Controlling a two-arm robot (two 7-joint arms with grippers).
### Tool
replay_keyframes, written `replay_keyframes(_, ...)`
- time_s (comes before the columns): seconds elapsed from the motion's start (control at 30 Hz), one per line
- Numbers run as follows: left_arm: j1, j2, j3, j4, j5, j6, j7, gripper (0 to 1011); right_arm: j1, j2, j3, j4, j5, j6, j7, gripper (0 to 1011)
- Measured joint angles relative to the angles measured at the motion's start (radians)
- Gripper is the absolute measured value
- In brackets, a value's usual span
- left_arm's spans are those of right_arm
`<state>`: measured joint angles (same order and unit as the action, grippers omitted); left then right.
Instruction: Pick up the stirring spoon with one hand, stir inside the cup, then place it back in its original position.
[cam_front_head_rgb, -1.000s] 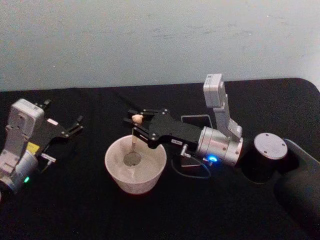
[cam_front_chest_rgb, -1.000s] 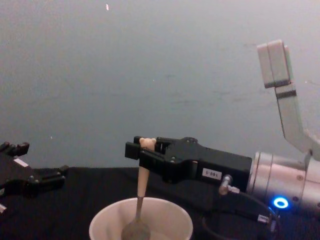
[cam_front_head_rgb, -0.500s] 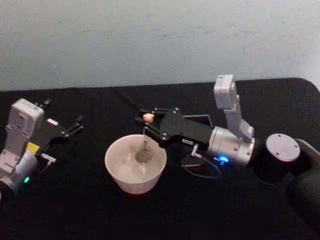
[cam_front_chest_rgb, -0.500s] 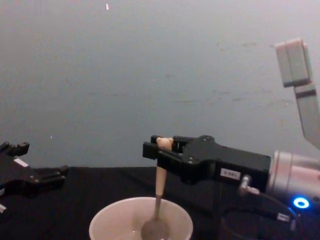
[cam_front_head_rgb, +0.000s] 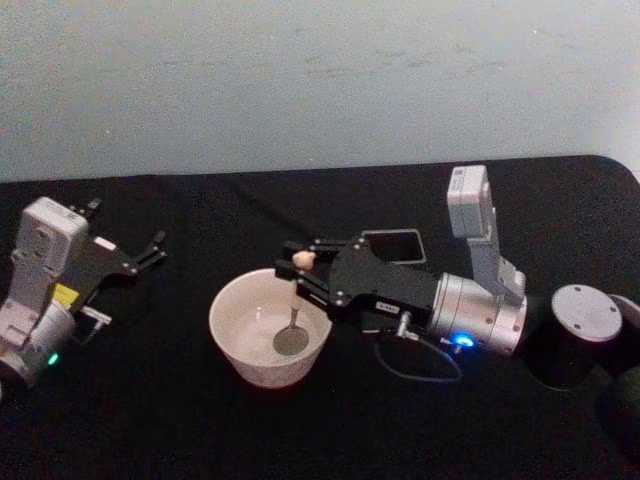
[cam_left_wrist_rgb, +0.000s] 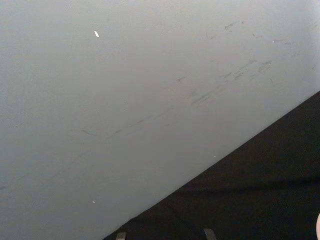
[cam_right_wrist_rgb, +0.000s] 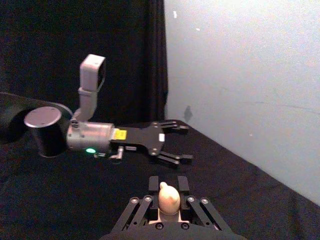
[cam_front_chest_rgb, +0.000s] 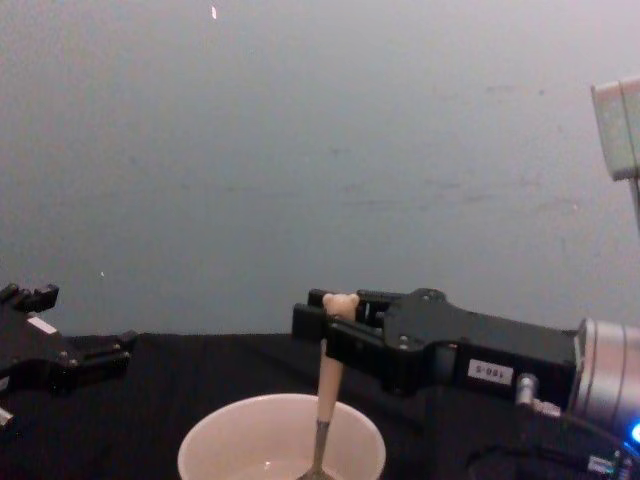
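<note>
The cream-white cup (cam_front_head_rgb: 240, 342) stands at the table's middle, its rim also seen low in the chest view (cam_front_chest_rgb: 220, 425). The stirring spoon (cam_front_head_rgb: 293, 318) stands upright in it, metal bowl near the cup's right inner side, bear head at top (cam_front_chest_rgb: 340, 303). My right gripper (cam_front_head_rgb: 300, 264) is shut on the spoon's cream handle just below the bear head (cam_right_wrist_rgb: 169, 197), reaching in from the right over the cup's rim. My left gripper (cam_front_head_rgb: 152, 250) stands open at the table's left, apart from the cup (cam_right_wrist_rgb: 177, 142).
A dark grey square holder (cam_front_head_rgb: 391, 246) stands just behind the right arm. A black cable loops on the cloth under the right wrist (cam_front_head_rgb: 420, 365). The black tablecloth (cam_front_head_rgb: 200, 430) runs to a pale wall behind.
My right gripper has carried the spoon rightward and toward the near side of the cup. The left arm has not moved.
</note>
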<state>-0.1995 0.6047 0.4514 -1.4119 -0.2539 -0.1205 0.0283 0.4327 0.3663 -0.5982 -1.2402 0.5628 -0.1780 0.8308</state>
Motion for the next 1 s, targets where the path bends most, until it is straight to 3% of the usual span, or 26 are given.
replay_keyframes(0.27,0.000,0.000,0.000,0.000,0.000,0.000,0.000,1001,0.014,-0.019,-0.028,0.008,0.008,-0.001,0.022,217)
replay_keyframes(0.47,0.000,0.000,0.000,0.000,0.000,0.000,0.000,1001,0.056,-0.062,-0.043,0.073,-0.002,-0.026,0.021,217)
replay_keyframes(0.7,0.000,0.000,0.000,0.000,0.000,0.000,0.000,1001,0.098,-0.096,-0.037,0.142,-0.024,-0.052,-0.002,218)
replay_keyframes(1.0,0.000,0.000,0.000,0.000,0.000,0.000,0.000,1001,0.107,-0.100,-0.015,0.163,-0.034,-0.060,-0.017,217)
